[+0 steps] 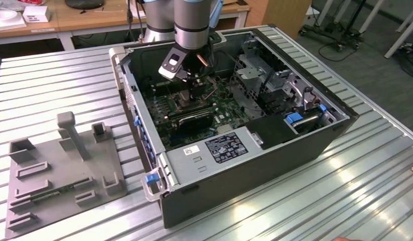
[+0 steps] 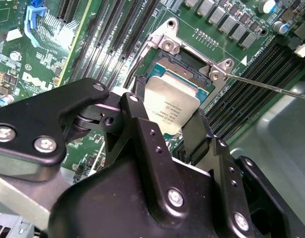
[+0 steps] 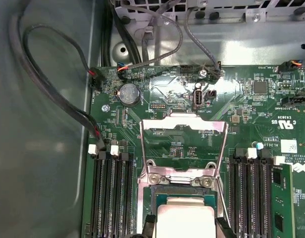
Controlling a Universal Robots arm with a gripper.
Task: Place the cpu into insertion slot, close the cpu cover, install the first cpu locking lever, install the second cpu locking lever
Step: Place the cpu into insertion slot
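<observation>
In the exterior view my gripper reaches down into the open computer case, over the green motherboard. Both wrist views show the black fingers on two opposite sides of the cpu, a flat silver-grey square. I hold it at the insertion slot, roughly level with the silvery rim; whether it is seated I cannot tell. The cpu lies between the fingertips of my gripper. The cpu cover, a windowed metal frame, is swung open behind the slot. A thin lever wire sticks out sideways.
Long black memory slots flank the socket on both sides. Loose cables hang along the case wall, and drive cages stand at the exterior view's right. A grey parts fixture sits on the slatted metal table outside the case.
</observation>
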